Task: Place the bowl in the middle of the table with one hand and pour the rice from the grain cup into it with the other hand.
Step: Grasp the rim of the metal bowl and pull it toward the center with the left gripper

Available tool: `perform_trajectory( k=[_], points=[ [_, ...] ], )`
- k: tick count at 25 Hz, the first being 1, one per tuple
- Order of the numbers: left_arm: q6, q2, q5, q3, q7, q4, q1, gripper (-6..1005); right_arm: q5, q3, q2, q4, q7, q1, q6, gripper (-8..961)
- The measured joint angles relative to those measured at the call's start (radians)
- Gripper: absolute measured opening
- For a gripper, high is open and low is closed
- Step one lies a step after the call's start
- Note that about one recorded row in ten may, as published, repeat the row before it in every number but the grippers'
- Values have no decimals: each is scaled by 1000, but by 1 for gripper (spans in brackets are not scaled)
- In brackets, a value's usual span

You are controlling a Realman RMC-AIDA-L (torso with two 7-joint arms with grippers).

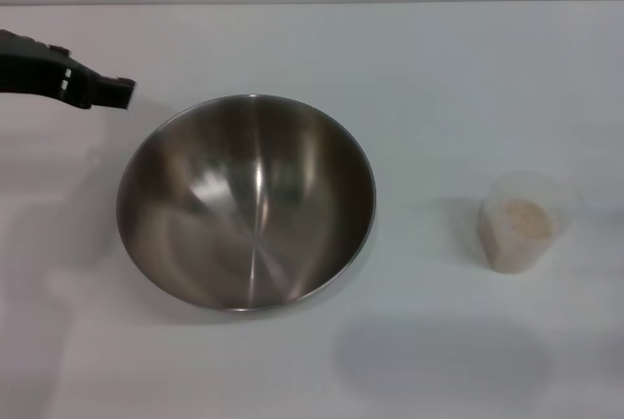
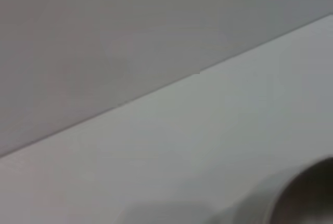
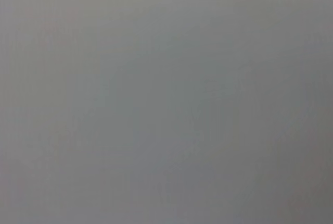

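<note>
We see the bowl sitting on the bench, roughly mid-bench but a bit to the robot's left of centre, empty inside. The left tool hangs just off the bowl's far-left rim, not touching it; we can't tell whether it's open or closed from here. The left wrist cam only catches a dark curved edge, prob. the bowl's rim, plus bare bench.

The grain cup stands upright well to the right of the bowl, w/ the rice in it, none poured yet. The right tool isn't in the head view; its wrist cam shows only blank grey surface.

Key relation as we judge it: the cup lies on the right side, so the right arm is the nearer one for the grab & pour, and the bowl lies to the cup's left, so the pour travels leftward across the gap.
</note>
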Motion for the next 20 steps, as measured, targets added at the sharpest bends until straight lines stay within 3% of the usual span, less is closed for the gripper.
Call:
perform_trajectory(
  k=[7,20],
  points=[
    [-84,2,-173,-111,111,38,-3,795,-1,0,1,0,0,0,1,838],
    [-20,-4,-176,-73,168,114,41,797,-1,0,1,0,0,-2,1,839]
  ],
)
